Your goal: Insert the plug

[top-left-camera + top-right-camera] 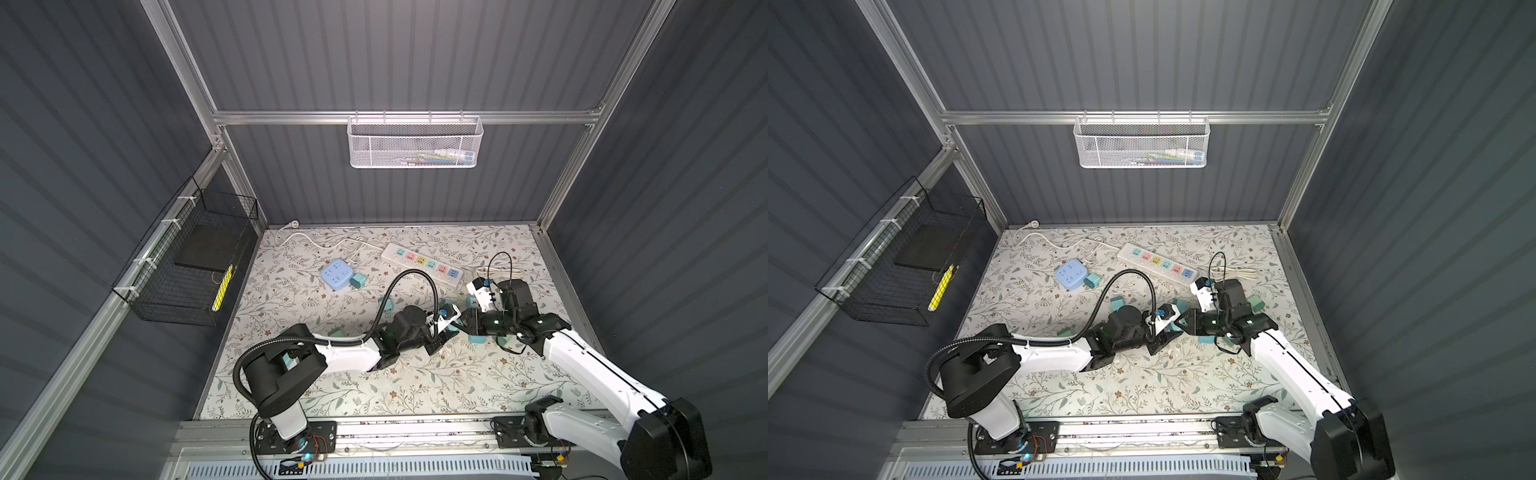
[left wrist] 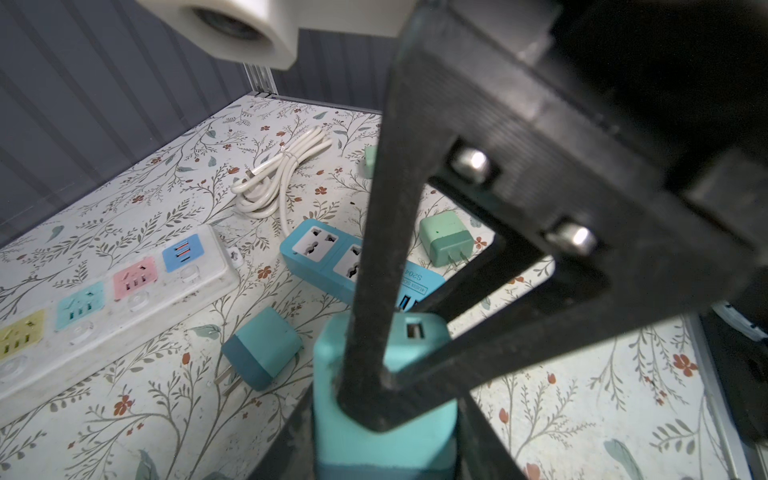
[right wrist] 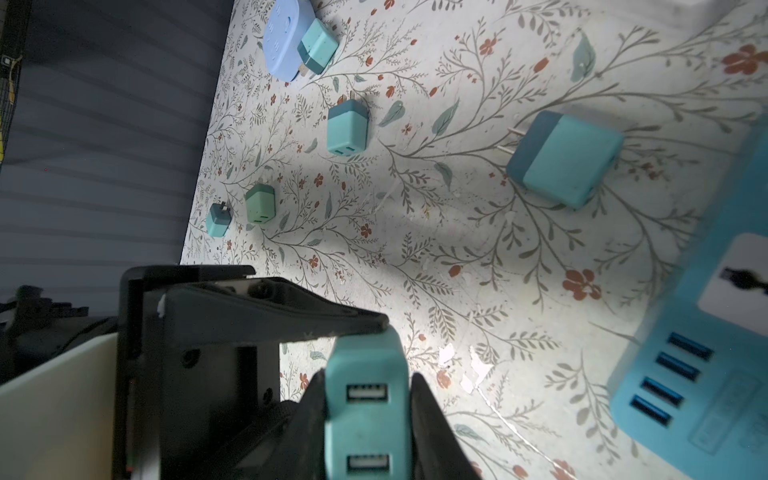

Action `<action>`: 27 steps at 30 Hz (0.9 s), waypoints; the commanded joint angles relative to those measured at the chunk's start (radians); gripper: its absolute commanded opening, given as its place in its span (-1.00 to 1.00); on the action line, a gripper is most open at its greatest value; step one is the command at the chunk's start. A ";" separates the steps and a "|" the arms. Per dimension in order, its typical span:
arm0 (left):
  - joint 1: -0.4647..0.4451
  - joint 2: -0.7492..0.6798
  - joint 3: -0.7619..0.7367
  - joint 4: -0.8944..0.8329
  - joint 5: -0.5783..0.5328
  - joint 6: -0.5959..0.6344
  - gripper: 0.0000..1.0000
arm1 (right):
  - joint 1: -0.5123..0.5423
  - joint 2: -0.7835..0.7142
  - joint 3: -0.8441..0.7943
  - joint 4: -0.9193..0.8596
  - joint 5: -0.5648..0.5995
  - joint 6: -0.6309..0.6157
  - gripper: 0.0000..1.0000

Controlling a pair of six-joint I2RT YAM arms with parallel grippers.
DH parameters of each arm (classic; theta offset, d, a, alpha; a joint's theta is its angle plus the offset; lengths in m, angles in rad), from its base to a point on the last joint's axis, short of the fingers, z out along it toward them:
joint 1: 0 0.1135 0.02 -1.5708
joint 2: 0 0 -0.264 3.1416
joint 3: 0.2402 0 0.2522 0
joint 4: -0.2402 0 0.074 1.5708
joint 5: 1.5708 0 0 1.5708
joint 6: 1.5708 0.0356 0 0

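Plug (image 3: 365, 361) is held above the middle of the table (image 1: 415, 386), pinched by both arms at once. The right gripper (image 3: 368, 399) is clamped on its flanks with the USB end facing its wrist. The left gripper (image 2: 384, 449) is clamped on the darker end, and the prongs are hidden. This reads as a handover, not insertion yet. Next you need the left side to let go and back straight off so the plug doesn't twist. Then the right side carries it, prongs leading, to a socket. The blue socket block (image 2: 328, 249) is just beside the plug and the white power strip (image 1: 422, 264) is further back; you can't tell which is meant. Watch the clutter: a loose teal charger (image 2: 262, 349) and a green charger (image 2: 446, 237) lie near the block, with a coiled cable (image 2: 278, 174) behind it. The table's right edge and wall are near the right arm. The front of the table is open for the left arm's retreat.
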 commanded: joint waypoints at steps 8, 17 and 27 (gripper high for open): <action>-0.008 -0.127 -0.077 0.089 -0.248 -0.056 0.54 | 0.004 -0.071 0.026 -0.025 0.305 -0.011 -0.73; -0.006 -0.288 -0.209 0.149 -0.459 -0.149 0.66 | 0.000 -0.008 0.068 -0.049 0.729 -0.048 -0.82; -0.003 -0.340 -0.243 0.154 -0.484 -0.149 0.70 | -0.054 0.180 0.126 0.021 0.799 -0.103 -0.81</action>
